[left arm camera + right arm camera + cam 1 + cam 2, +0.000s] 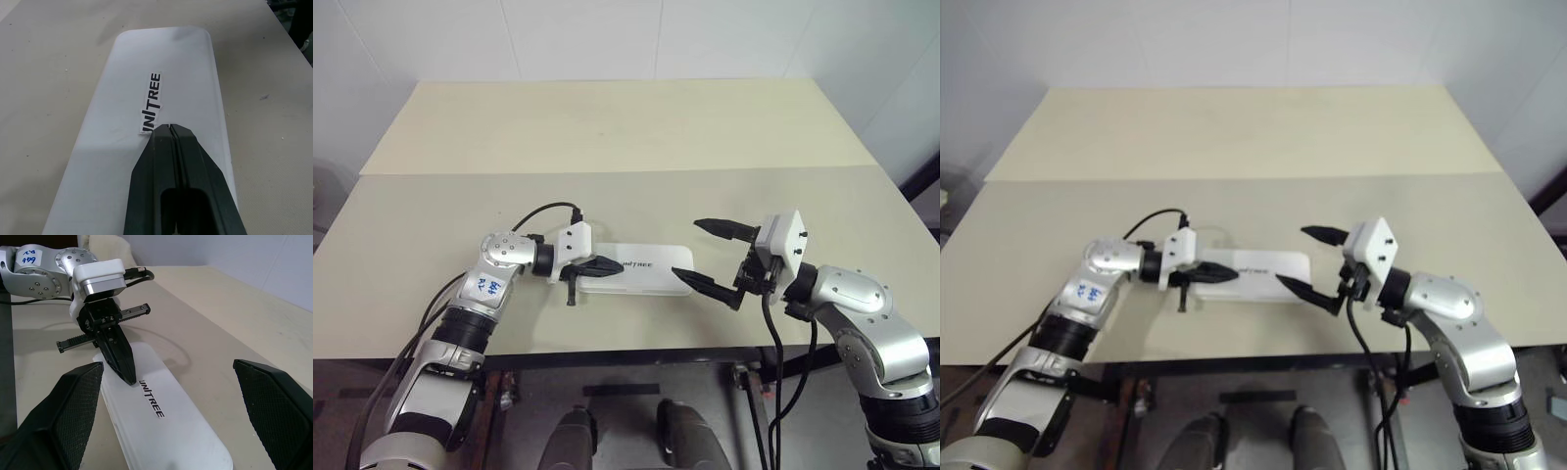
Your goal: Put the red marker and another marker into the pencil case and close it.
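Pencil case [646,271] lay closed on worktop [607,127]; left gripper [615,264] fingers pressed together over lid, right gripper [710,257] fingers wide, empty. Task looked nearly finished.

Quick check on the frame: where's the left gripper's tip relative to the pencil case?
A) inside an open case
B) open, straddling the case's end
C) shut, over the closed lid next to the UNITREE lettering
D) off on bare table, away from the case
C: the left gripper, fingers pressed together, has its tip over the closed lid of the pencil case, right beside the UNITREE lettering.
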{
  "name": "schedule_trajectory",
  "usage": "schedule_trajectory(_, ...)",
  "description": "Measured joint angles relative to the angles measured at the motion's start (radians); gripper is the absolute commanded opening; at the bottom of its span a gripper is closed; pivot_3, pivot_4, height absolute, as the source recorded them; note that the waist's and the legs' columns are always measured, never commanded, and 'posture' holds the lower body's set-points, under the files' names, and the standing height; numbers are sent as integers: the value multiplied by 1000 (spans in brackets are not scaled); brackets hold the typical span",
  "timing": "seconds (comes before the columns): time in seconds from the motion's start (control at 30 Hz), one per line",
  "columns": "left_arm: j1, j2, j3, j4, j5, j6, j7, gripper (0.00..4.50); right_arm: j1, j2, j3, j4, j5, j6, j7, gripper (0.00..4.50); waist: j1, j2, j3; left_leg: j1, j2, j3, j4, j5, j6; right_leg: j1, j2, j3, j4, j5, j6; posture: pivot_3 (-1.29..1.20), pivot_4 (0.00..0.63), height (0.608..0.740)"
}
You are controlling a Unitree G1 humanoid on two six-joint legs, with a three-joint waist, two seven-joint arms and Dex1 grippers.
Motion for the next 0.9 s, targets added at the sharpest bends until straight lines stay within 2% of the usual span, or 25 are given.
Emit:
schedule_trajectory(0.13, 12, -39, 36, 10, -43, -4, 2, 7, 0, 4, 0, 0, 2, 0, -4, 4500, 1, 0, 0, -1, 0, 0, 0, 0, 0, -1, 0, 0, 0, 0, 0, 0, 150, 740)
schedule_trajectory(0.3, 11, -55, 166, 11, -159, -61, 2, 7, 1, 4, 0, 9, 12, 0, 5, 4500, 0, 0, 0, -3, 0, -1, -1, 0, 0, -2, 0, -1, -1, 0, 0, 0, 150, 740)
schedule_trajectory(0.47, 44, 21, 244, -15, -231, 17, -23, 7, 12, -17, -13, 63, 13, -32, 55, 4500, -2, 0, 0, -3, 0, -1, -1, 0, 0, -2, 0, 0, -1, 0, 0, 0, 150, 740)
schedule_trajectory(0.57, 116, 62, 273, -83, -262, 64, -33, 590, 15, -28, -49, 112, -13, -115, 77, 4500, -1, 0, 0, -2, 0, 0, -1, -1, 0, -2, 0, 0, -1, 0, 0, 0, 150, 740)
schedule_trajectory(0.73, 268, 126, 338, -169, -307, 119, -33, 2356, 62, -101, -115, 193, -26, -209, 159, 4500, 0, 0, 0, -2, 1, -1, -2, -1, 0, -2, 0, -1, -2, -1, 0, 0, 150, 740)
schedule_trajectory(0.9, 344, 129, 386, -248, -328, 121, 4, 4017, 56, -148, -141, 248, -24, -251, 237, 4500, 1, 0, 0, -1, 1, 0, -1, -1, 0, -1, -2, -1, -2, -1, -2, 0, 150, 740)
